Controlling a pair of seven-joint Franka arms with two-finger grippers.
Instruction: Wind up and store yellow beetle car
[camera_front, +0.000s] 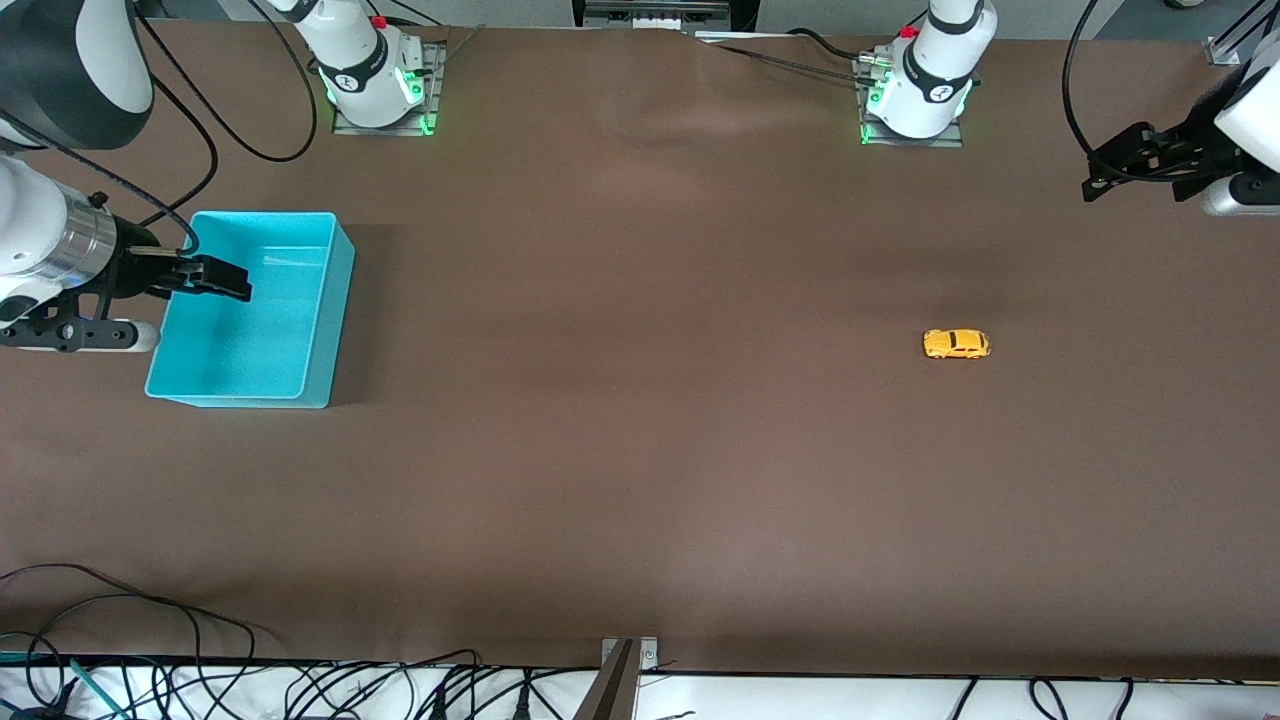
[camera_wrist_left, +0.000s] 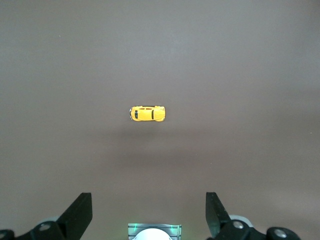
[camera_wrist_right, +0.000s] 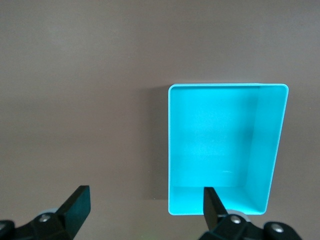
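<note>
- Car first: the yellow beetle car (camera_front: 956, 344) sits alone on the brown worktop (camera_front: 640, 450), wheels down, well apart from the cyan bin (camera_front: 318, 318) and toward the left arm's end of the worktop.
- Its long axis runs along the length of the worktop, in line with the way to the bin; which end is the nose is hard to call from the front view.
- Left gripper (camera_front: 1135, 165) hangs high near its own end of the worktop, fingers spread wide with nothing between them; in the left wrist view the car (camera_wrist_left: 147, 113) lies ahead of the two finger tips (camera_wrist_left: 80, 212), roughly centred between them, broadside to the gap.
- Right gripper (camera_front: 215, 275) hovers over the bin, at the edge toward the car, fingers also wide apart and empty; the right wrist view shows the bin (camera_wrist_right: 172, 150) bare inside.
- Judgement: the left arm is clearly the nearer one to the car, so the pickup looks like its job, with a reach out over the car and down.
- Nothing of the task is done yet: car untouched, bin still waiting.
</note>
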